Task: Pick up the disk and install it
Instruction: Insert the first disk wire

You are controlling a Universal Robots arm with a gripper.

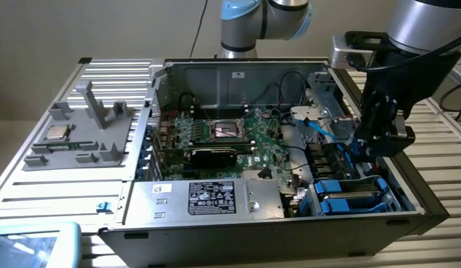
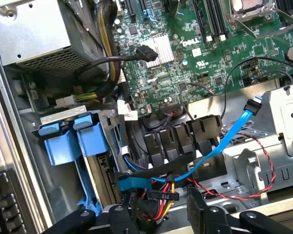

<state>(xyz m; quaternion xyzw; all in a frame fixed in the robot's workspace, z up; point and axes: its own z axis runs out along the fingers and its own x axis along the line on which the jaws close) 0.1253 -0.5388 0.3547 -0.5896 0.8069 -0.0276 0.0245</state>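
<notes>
The disk's bright blue bracket (image 1: 351, 195) sits in the drive cage at the case's front corner, on the exterior view's right. In the wrist view the blue bracket (image 2: 68, 141) stands in that cage, with a thin edge of the drive below it and the rest hidden. My gripper (image 1: 375, 156) hangs inside the case just behind the cage, above a bundle of cables. In the wrist view my gripper (image 2: 161, 217) is open: the black fingers (image 2: 201, 209) stand wide apart with only cables beyond them, and they touch nothing.
A silver power supply (image 1: 208, 198) with a black label fills the case's front. The green motherboard (image 1: 230, 139) lies behind it. A blue data cable (image 2: 224, 136) and red-black wires cross near my fingers. A grey fixture (image 1: 89, 131) holding a CPU chip (image 1: 56, 133) lies outside.
</notes>
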